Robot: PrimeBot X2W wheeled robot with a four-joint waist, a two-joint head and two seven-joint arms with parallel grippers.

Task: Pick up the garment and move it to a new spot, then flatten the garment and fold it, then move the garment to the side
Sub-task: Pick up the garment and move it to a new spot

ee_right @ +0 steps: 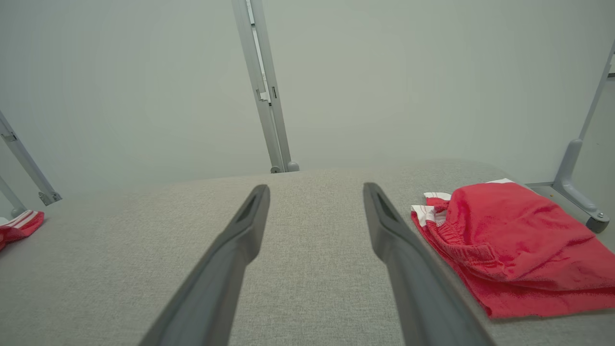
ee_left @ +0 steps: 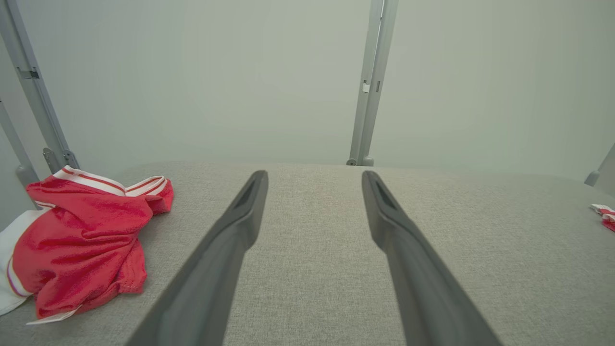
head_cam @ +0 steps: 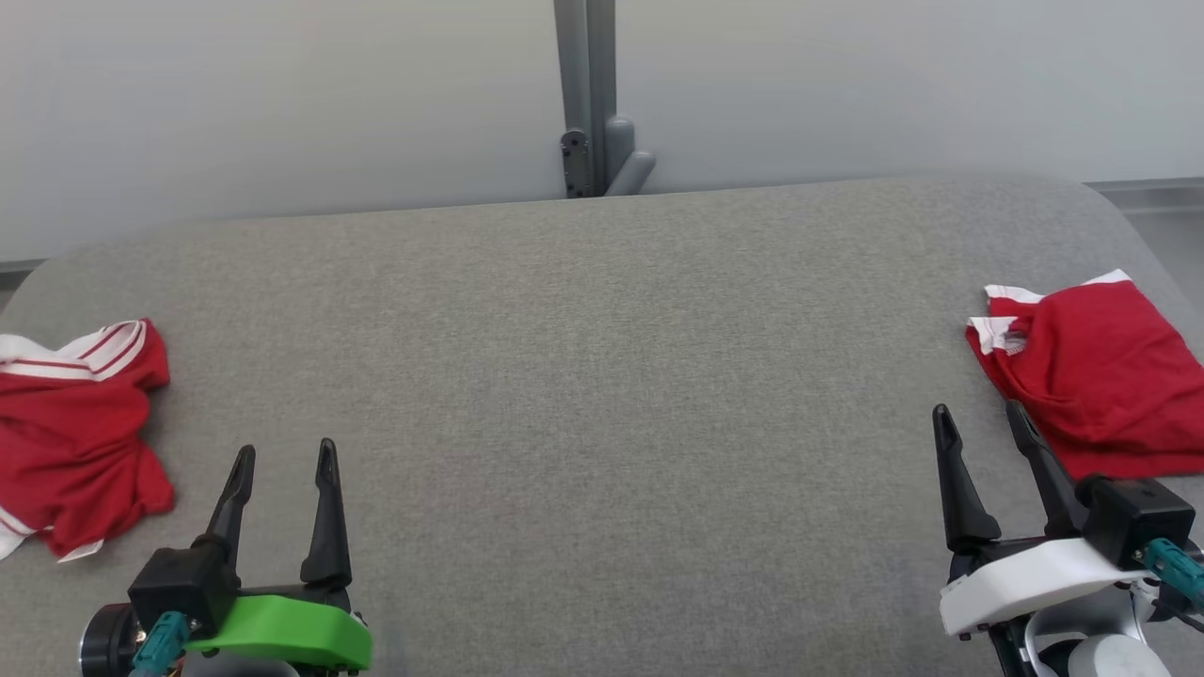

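Crumpled red garment (head_cam: 80,432) lies at the grey fabric table's (head_cam: 583,376) left edge, just left of the left gripper (head_cam: 287,449), spread, empty and clearly the nearer, while the right gripper (head_cam: 978,410), also spread and empty, sits beside a folded red garment (head_cam: 1096,376).

The desk (head_cam: 583,376) is covered in grey woven fabric, level across its breadth, with rounded far corners. Two items lie directly on it, well apart, one at each end, with the grey middle stretch between them. At the robot's left end lies a crumpled red garment (head_cam: 75,442), bunched in a loose heap, with a white band carrying red stripes along its far side and a white portion toward the desk's left edge. At the right end lies a folded red garment (head_cam: 1101,376), mostly flat in a rough rectangle, with white trim showing at its far left corner, close to the desk's right edge.
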